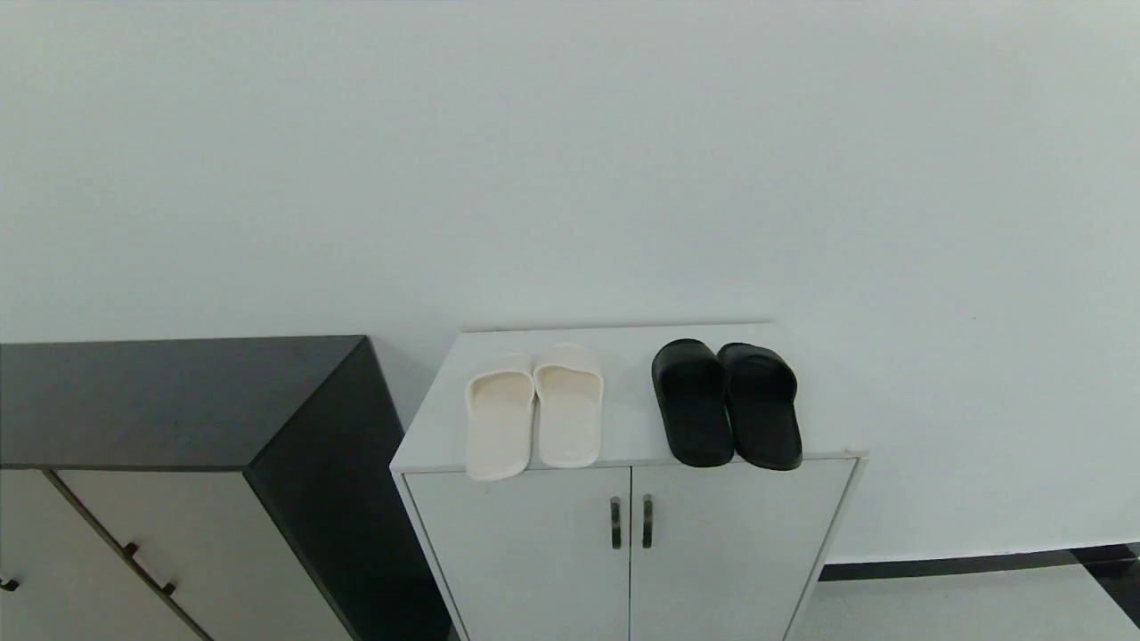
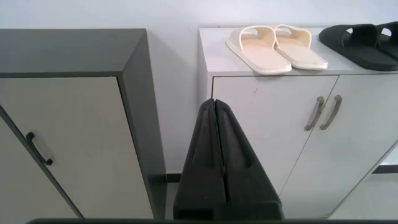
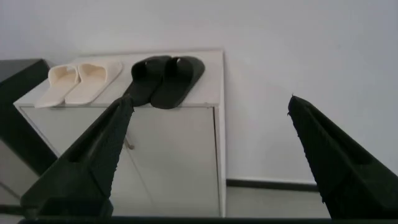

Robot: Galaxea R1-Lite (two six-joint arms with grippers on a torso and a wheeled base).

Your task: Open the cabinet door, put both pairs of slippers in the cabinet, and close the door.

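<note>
Left gripper (image 2: 214,103), closed, faces cabinet door (image 2: 267,121), apart.

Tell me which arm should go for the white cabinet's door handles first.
Right, probably: the right gripper stands open, while the left gripper is shut. In the head view the handles sit slightly to the robot's right.

left slipper pair (image 1: 543,418), right slipper pair (image 1: 712,409): on cabinet (image 1: 628,401) | neighbour cabinet (image 1: 178,401): left
</note>
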